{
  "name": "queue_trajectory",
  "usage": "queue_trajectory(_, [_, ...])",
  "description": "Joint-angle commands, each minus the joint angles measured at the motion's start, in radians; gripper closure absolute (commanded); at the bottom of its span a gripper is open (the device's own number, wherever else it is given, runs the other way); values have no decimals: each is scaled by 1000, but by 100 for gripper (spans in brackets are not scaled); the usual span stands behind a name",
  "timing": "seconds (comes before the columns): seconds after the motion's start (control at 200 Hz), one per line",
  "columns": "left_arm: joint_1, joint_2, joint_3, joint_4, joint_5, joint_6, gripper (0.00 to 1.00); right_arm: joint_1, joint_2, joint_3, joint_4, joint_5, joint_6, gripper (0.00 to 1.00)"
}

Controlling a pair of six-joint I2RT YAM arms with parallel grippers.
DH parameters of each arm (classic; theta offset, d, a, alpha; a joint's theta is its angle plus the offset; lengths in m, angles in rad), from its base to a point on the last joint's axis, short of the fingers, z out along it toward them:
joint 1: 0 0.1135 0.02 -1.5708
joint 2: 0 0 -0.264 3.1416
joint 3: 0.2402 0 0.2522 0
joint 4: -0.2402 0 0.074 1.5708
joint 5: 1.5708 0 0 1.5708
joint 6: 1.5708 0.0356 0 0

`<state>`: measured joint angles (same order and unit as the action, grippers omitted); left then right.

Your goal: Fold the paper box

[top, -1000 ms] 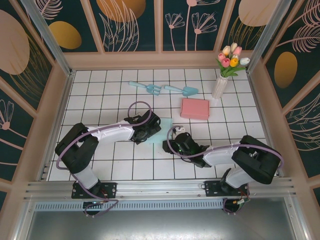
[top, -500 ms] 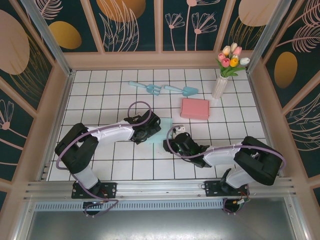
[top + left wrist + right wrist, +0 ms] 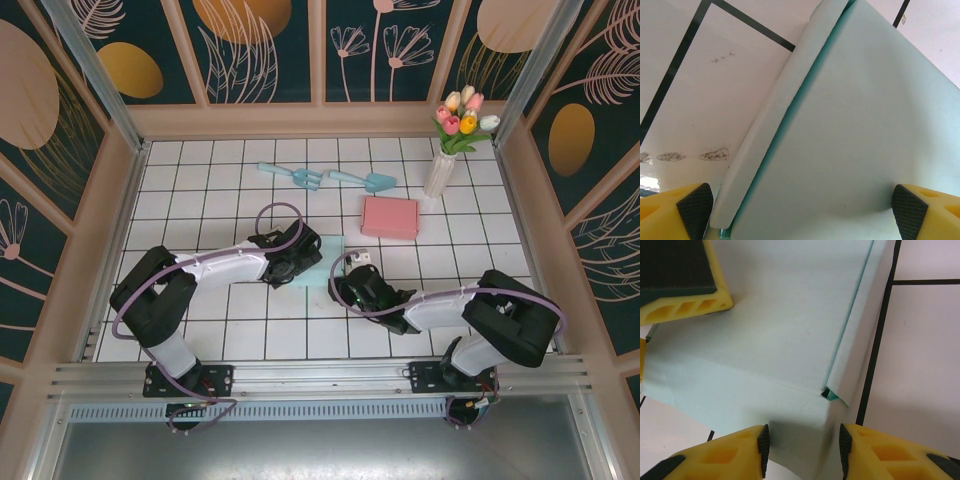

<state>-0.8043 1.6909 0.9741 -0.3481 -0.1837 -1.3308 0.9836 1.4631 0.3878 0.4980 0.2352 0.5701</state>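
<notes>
My left hand [image 3: 802,207] hung open over the box [image 3: 855,125]; my right hand [image 3: 801,450] straddled its corner, grip unclear, and might have crumpled it.

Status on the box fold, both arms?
Left gripper open wide, straddling the paper box. Right gripper around its corner flap, grip unclear. Pink box lies apart, farther back.

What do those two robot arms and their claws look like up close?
The left arm and right arm have chunky black joints joined by glossy white links, with a lilac cable looping along each. The left claw and right claw each have two yellow fingers tipped with black pads.
</notes>
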Motion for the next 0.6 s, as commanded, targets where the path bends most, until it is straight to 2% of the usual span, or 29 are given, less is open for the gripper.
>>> queue_trajectory(0.0, [-2,14,-19,-57,-8,-10,7,7,11,18,27,5,-19,59])
queue_trajectory(0.19, [-2,16,-20,-55,-7,-10,7,7,14,16,27,28,-26,65])
queue_trajectory(0.595, [-3,17,-15,-52,-2,-9,7,7,134,10,125,102,-51,64])
